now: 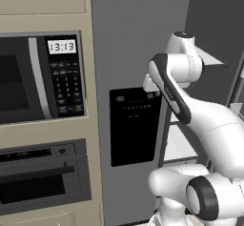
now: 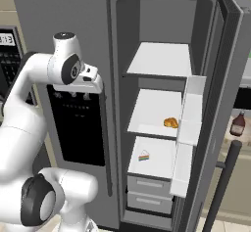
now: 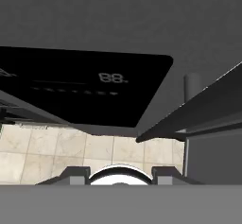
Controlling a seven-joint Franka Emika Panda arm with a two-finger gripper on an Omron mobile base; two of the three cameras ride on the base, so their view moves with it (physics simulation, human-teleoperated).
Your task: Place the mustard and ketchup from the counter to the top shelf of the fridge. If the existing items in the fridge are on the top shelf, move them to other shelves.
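A: Any writing?
B: The beige oven column's clock reads 13:13; the tall grey fridge's black dispenser panel shows 88.
A: Gripper?
B: The 2-finger gripper hangs over beige floor tiles; cannot tell its spread. The small dark reddish-brown ketchup bottle stands right of the fridge door

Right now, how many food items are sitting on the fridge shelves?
2. A golden-brown bun sits on the middle shelf near its right front, and a pale wedge slice lies on the shelf below. The top shelf looks bare.
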